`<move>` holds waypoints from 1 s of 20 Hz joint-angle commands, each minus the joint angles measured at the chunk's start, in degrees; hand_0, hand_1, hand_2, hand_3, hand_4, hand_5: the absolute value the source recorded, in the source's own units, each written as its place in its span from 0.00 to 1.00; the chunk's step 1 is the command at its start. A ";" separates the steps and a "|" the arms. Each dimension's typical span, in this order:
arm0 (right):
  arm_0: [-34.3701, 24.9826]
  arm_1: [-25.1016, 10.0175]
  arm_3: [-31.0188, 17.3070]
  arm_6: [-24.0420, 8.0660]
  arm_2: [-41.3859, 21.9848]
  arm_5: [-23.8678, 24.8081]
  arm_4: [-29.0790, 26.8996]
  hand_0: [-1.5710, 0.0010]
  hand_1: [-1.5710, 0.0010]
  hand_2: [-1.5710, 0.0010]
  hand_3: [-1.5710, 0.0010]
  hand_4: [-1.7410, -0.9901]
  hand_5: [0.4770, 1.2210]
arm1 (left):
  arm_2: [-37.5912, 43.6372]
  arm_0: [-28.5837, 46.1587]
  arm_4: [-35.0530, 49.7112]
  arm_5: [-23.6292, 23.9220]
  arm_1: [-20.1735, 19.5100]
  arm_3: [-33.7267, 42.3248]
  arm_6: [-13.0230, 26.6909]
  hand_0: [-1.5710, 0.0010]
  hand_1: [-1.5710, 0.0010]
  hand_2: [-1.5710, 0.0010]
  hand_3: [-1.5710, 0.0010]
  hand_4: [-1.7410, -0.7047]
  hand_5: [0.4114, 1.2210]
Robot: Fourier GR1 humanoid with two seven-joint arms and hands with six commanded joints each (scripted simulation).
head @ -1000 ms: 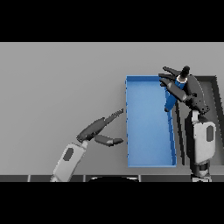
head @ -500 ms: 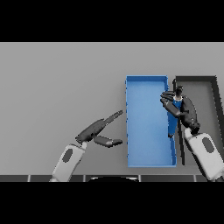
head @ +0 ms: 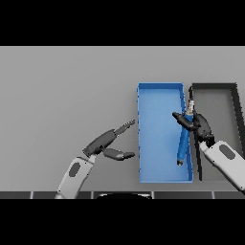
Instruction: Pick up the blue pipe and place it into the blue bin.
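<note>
While one right hand [head: 197,123] grips one blue pipe [head: 183,141], one blue bin [head: 162,89] waits.

dark bin [head: 215,87]: lower right part hidden behind right arm; blue pipe [head: 183,143]: middle hidden behind right hand [head: 197,124]

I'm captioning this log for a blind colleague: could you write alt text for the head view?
The robot's right hand grips a long blue pipe above the right side of a rectangular blue bin on a grey table. A dark open tray sits just right of the bin, and the left hand hovers open to the bin's left.
</note>
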State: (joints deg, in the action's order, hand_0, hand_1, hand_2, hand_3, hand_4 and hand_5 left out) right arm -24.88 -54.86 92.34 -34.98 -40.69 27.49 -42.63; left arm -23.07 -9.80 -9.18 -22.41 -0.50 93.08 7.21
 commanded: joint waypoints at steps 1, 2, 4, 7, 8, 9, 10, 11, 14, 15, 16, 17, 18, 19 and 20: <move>-1.10 -0.89 -0.05 0.01 -1.85 -0.80 -0.53 0.84 0.86 0.86 0.92 0.80 0.74 | 0.00 0.13 0.20 -0.08 -0.03 0.28 -0.08 1.00 1.00 1.00 1.00 0.83 0.02; -1.98 -1.51 -0.25 0.07 -3.53 -1.16 -1.08 0.87 0.89 0.89 0.93 0.84 0.67 | -0.18 0.29 0.10 -0.09 0.01 0.31 0.01 1.00 1.00 1.00 1.00 0.83 0.02; -5.48 -3.64 -0.89 0.04 -9.10 -1.01 -3.26 0.92 0.93 0.93 0.96 0.88 0.57 | -0.68 1.45 -0.43 -0.20 -0.39 0.36 -0.71 1.00 1.00 1.00 1.00 0.83 0.02; -10.14 -4.41 -2.07 0.03 -15.17 -0.51 -4.38 0.96 0.96 0.96 0.98 0.91 0.46 | -0.41 0.65 -0.69 0.35 -0.07 0.25 -0.09 1.00 1.00 1.00 1.00 0.83 0.02; -10.92 -4.77 -2.44 0.04 -16.43 -0.87 -4.56 0.97 0.97 0.97 0.98 0.92 0.42 | -0.17 0.53 -0.55 0.22 -0.31 0.21 -0.22 1.00 1.00 1.00 1.00 0.83 0.02; -11.45 -4.86 -2.50 0.03 -17.14 -0.75 -4.94 0.97 0.98 0.98 0.99 0.93 0.38 | -0.26 0.97 -0.35 0.03 -0.50 0.59 -0.60 1.00 1.00 1.00 1.00 0.82 0.02; -12.38 -4.45 -3.16 0.04 -17.54 -0.80 -5.05 0.98 0.98 0.98 0.99 0.94 0.35 | -0.48 1.31 -0.32 -0.01 -0.41 0.80 -0.91 1.00 1.00 1.00 1.00 0.82 0.02; -12.77 -4.78 -2.83 0.03 -18.24 -0.76 -5.24 0.98 0.98 0.98 0.99 0.94 0.32 | -0.24 0.57 -0.55 0.34 -0.07 0.12 -0.36 1.00 1.00 1.00 1.00 0.82 0.02; -13.19 -4.91 -3.06 0.03 -18.99 -0.54 -5.18 0.99 0.99 0.99 1.00 0.96 0.26 | 0.03 0.27 -0.56 0.46 -0.11 -0.14 -0.56 1.00 1.00 1.00 1.00 0.82 0.02; -13.31 -4.54 -3.37 0.33 -19.16 -1.05 -5.03 0.99 0.99 0.99 1.00 0.96 0.25 | -0.46 1.04 -0.91 0.44 -0.23 0.00 -1.29 1.00 1.00 1.00 1.00 0.82 0.02; -12.92 -5.20 -2.52 0.20 -19.20 -1.06 -5.20 0.99 0.99 0.99 1.00 0.96 0.25 | -0.28 1.00 -0.78 0.53 -0.11 -0.18 -0.94 1.00 1.00 1.00 1.00 0.83 0.02; -13.41 -5.17 -2.73 0.04 -19.18 -1.38 -5.80 1.00 1.00 1.00 1.00 0.96 0.25 | -0.26 1.04 -0.60 0.38 -0.23 0.13 -0.86 1.00 1.00 1.00 1.00 0.83 0.02; -13.34 -5.18 -2.90 0.02 -19.26 -1.41 -5.76 1.00 1.00 1.00 1.00 0.96 0.24 | -0.35 0.87 -0.66 0.42 -0.08 0.11 -0.93 1.00 1.00 1.00 1.00 0.83 0.02; -13.24 -5.43 -2.62 0.05 -19.56 -1.45 -5.46 1.00 1.00 1.00 1.00 0.96 0.24 | -0.70 1.09 -0.90 0.61 0.18 0.20 -0.99 1.00 1.00 1.00 1.00 0.83 0.02; -13.35 -5.38 -2.29 0.04 -19.80 -1.15 -5.08 1.00 1.00 1.00 1.00 0.96 0.23 | -1.11 1.21 -1.24 0.74 0.31 0.75 -0.71 1.00 1.00 1.00 1.00 0.83 0.02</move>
State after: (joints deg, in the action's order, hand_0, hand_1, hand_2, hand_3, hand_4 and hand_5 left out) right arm -38.23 -60.23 90.05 -34.93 -60.48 26.33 -47.72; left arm -24.19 -8.59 -10.40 -21.67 -0.19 93.83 6.42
